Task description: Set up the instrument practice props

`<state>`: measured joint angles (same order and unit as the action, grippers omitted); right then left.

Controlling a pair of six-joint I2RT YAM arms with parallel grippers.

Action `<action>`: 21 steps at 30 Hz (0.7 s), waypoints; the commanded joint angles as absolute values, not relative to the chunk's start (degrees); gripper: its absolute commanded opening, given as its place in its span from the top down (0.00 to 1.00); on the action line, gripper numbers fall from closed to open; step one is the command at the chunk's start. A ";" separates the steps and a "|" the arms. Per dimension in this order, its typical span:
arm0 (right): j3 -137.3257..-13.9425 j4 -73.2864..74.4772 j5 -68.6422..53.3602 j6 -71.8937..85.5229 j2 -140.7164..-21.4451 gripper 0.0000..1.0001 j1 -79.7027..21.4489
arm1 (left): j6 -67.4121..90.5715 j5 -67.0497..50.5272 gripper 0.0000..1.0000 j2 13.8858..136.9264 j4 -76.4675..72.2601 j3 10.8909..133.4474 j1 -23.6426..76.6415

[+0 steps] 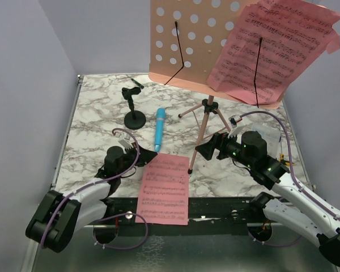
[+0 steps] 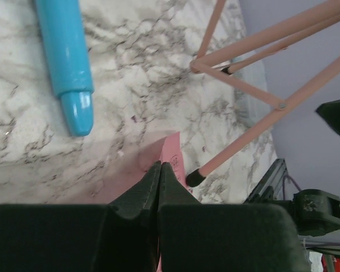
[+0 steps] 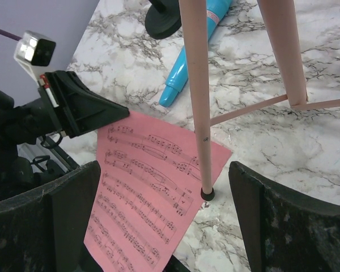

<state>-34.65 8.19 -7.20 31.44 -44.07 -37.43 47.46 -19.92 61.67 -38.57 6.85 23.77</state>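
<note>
Pink paper shows between the closed fingers (image 2: 130, 198) of the left end effector (image 2: 160, 165), which is pinched shut on the far-left corner of the loose page (image 1: 164, 190). The rest of that sheet lies on the marble bench (image 1: 96, 113) and overhangs its near edge.

Ahead and to the left of those fingertips lies the blue stick (image 2: 65, 51). It is flat on the bench, and its narrower tip points back toward the end effector, near the page's far edge but apart from it. Ahead and to the right rise the thin tripod legs of the music stand (image 1: 198, 45).

The right end effector (image 3: 164, 164) is spread wide and holds nothing. Its two dark fingers (image 3: 51, 221) sit low to either side, and the front leg (image 3: 195, 85) of the stand is seen in the gap ahead of them, touching neither. The black foot of that leg is planted at the right edge of the loose page, near its far-right corner. I cannot tell whether it stands on the paper or just against it.

Beyond the leg, past the blue stick, is the round base of a small black stand (image 3: 161, 20). High above the right end effector, the second page (image 1: 277, 48) leans tilted on the right half of the hole-punched desk, under a thin black wire. Its upper corner reaches past the desk's edge.
</note>
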 commanded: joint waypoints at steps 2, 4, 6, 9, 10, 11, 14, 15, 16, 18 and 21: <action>-36.47 6.86 -8.87 30.33 -43.72 0.00 -37.67 | 49.69 -19.06 1.00 51.44 -37.44 10.16 24.12; -36.32 6.48 -9.49 30.24 -43.89 0.00 -37.62 | 48.72 -18.04 1.00 46.80 -33.14 12.29 24.11; -36.21 5.82 -10.21 30.19 -44.02 0.00 -37.63 | 46.84 -16.45 1.00 41.27 -27.59 15.09 24.09; -35.97 4.65 -11.49 30.05 -44.36 0.00 -37.62 | 43.81 -13.50 1.00 35.28 -19.90 19.05 24.14; -35.87 4.28 -11.93 29.92 -44.38 0.00 -37.62 | 42.85 -12.90 1.00 33.70 -18.51 20.26 24.10; -35.74 3.78 -12.33 29.72 -44.38 0.00 -37.66 | 42.08 -12.41 1.00 32.35 -17.51 21.44 24.08; -34.98 1.62 -13.86 29.27 -43.97 0.00 -37.62 | 41.09 -12.77 1.00 30.02 -16.63 24.80 24.08; -34.43 0.73 -14.47 29.25 -43.82 0.00 -37.62 | 40.94 -13.52 1.00 29.69 -16.88 25.92 24.10; -34.07 -0.89 -15.22 29.29 -43.69 0.00 -37.62 | 40.77 -14.57 1.00 29.63 -17.22 27.16 24.08; -33.43 -3.61 -17.02 29.13 -43.53 0.00 -37.68 | 40.17 -17.38 1.00 30.00 -17.95 29.71 24.09; -32.53 -8.25 -20.23 28.85 -43.81 0.00 -37.64 | 39.29 -22.85 1.00 31.20 -18.60 34.16 24.08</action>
<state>-33.95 -0.45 -14.59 30.00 -44.12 -37.43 42.04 -15.64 30.06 -19.77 28.53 23.77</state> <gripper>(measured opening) 0.998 0.003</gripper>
